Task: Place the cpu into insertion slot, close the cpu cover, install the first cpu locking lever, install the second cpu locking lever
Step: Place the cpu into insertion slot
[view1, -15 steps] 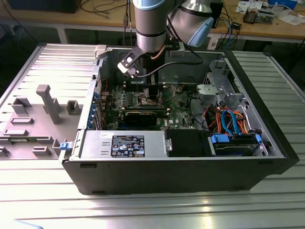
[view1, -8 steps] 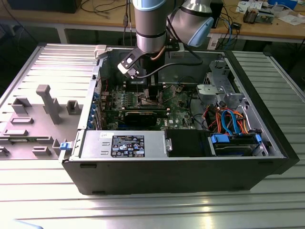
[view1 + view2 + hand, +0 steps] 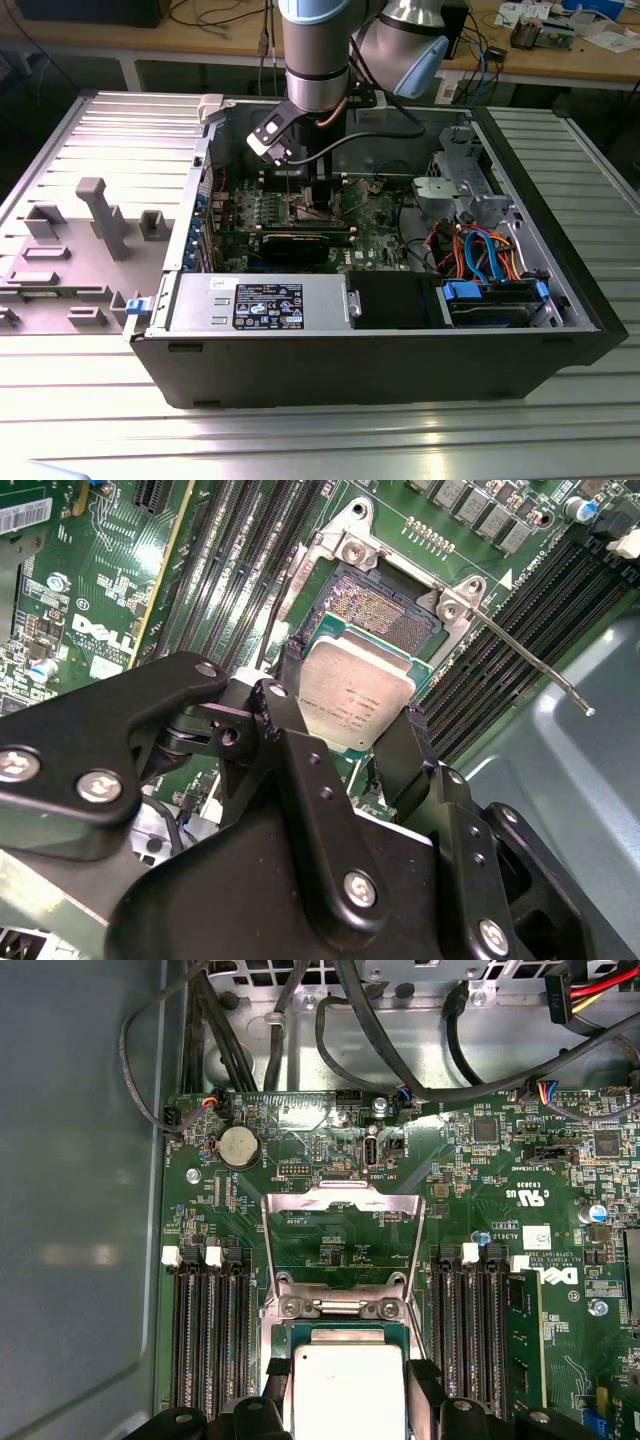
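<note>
My gripper (image 3: pixel 345 725) is shut on the cpu (image 3: pixel 355 685), a flat square chip with a silver-grey top, gripped by two opposite edges between black fingers (image 3: pixel 405 750). The chip hangs low over the insertion slot (image 3: pixel 385 610), whose tan-gold contact field shows in part beyond the chip's edge. In the first wrist view the cpu (image 3: pixel 348 1390) sits just before the cpu cover (image 3: pixel 340 1193), a silver frame swung open and standing up from its hinge. A thin locking lever (image 3: pixel 530 658) juts out from one socket corner. In the exterior view the arm reaches down into the open computer case (image 3: pixel 380 350).
Long black memory slots (image 3: pixel 205 1330) flank the socket on both sides, with one module (image 3: pixel 523 1340) fitted. Black cables (image 3: pixel 400 1050) loop along the case wall. In the exterior view a drive bay with blue and orange wires (image 3: pixel 485 265) stands at the right and a grey fixture (image 3: pixel 100 215) at the left.
</note>
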